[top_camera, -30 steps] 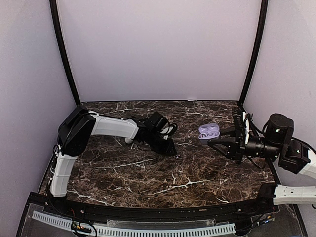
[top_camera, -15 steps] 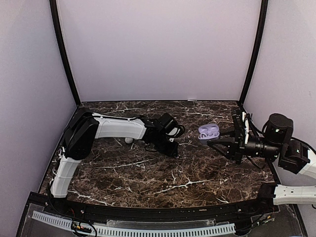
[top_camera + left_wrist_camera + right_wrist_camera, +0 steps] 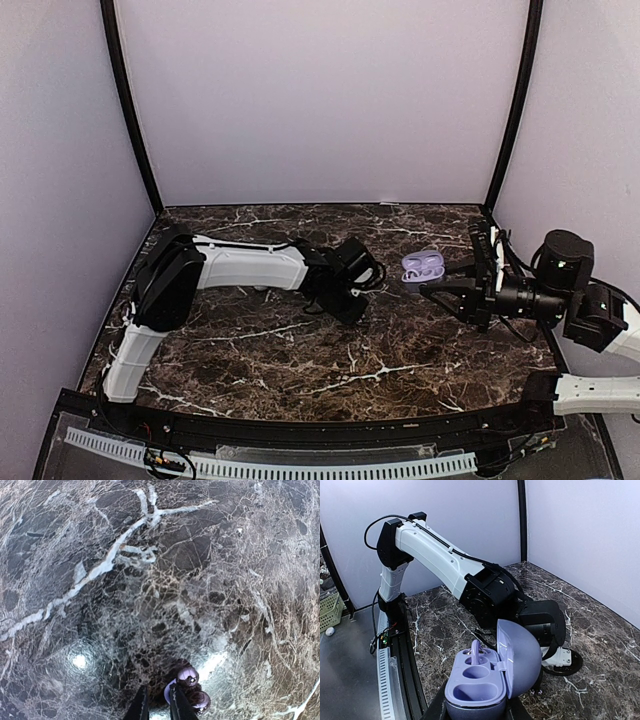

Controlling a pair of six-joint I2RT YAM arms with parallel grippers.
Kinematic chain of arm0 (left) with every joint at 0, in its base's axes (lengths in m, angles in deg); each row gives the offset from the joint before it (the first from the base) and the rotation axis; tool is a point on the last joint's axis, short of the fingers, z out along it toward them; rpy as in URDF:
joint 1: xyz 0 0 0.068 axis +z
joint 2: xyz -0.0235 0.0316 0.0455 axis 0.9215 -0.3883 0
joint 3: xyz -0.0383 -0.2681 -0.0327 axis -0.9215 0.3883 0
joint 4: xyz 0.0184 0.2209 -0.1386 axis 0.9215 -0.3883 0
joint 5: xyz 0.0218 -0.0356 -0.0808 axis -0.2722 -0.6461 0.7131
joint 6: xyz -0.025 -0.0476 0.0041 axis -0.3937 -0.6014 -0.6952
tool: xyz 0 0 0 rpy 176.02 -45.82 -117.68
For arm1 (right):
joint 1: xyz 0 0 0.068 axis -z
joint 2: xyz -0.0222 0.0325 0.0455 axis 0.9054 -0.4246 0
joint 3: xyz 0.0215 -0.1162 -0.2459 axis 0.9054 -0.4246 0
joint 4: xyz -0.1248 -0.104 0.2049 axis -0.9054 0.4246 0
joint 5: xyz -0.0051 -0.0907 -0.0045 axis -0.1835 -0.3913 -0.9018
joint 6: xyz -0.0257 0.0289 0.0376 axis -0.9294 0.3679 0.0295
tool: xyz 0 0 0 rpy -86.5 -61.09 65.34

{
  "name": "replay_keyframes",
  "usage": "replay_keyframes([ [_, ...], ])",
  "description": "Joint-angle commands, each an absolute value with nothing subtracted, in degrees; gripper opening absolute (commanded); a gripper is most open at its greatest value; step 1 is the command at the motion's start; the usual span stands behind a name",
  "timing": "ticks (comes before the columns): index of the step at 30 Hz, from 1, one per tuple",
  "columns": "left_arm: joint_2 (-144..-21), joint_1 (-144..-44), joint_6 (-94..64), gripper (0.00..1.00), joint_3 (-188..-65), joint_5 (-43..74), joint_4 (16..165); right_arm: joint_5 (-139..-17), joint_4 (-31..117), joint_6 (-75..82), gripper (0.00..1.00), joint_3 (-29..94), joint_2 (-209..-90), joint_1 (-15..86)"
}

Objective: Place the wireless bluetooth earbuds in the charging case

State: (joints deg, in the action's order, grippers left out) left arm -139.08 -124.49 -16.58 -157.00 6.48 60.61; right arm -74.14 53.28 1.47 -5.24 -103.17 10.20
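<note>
The right hand (image 3: 432, 282) grips the open charging case (image 3: 423, 265) – close by, to the right of the left hand (image 3: 159, 697) – and that hand's fingers are almost shut, though on what I cannot tell.

From above and behind the arm bases we look down and forward over the whole dark brown, white-veined marble table (image 3: 300, 350), both arms in frame. Our left wrist camera faces straight down at that marble from close by, the left gripper (image 3: 159, 709) at its bottom edge. Our right wrist camera looks low across the table at the white-and-black left arm (image 3: 440, 560), with the open lavender pebble-shaped plastic case (image 3: 520, 655) close in its foreground; the overhead view shares both.
</note>
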Motion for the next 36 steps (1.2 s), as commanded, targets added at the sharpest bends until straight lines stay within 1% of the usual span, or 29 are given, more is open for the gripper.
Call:
replay_keyframes([
  [1,-142.93,-126.25,-14.08,0.14,-158.38,5.66,53.13,-74.63,52.31,0.84,0.00,-5.18,-102.53,10.73],
  [4,-144.40,-126.60,-12.82,0.10,-159.22,4.33,51.28,-74.80,52.37,0.83,0.00,-5.20,-102.15,10.74],
  [7,-144.49,-126.77,-12.28,0.01,-159.04,0.86,48.83,-74.74,52.40,0.91,0.00,-5.28,-102.02,10.74],
  [13,-141.08,-125.51,-13.19,0.00,-157.45,-1.25,48.93,-74.49,52.29,0.87,0.00,-5.20,-102.40,10.74],
  [19,-129.94,-123.48,-14.18,0.00,-150.91,-1.21,55.51,-74.46,52.00,1.19,0.00,-5.29,-102.48,10.76],
  [25,-121.01,-123.10,-12.58,0.00,-143.53,-5.91,60.58,-73.67,51.42,1.99,0.00,-5.26,-103.38,10.82],
  [32,-107.62,-123.02,-5.33,0.00,-130.83,-13.98,72.11,-69.22,48.77,3.75,0.00,-5.46,-106.53,10.82],
  [36,-95.21,-123.89,1.95,0.00,-124.51,-13.24,80.47,-65.89,47.69,3.45,0.00,-4.99,-108.07,10.81],
])
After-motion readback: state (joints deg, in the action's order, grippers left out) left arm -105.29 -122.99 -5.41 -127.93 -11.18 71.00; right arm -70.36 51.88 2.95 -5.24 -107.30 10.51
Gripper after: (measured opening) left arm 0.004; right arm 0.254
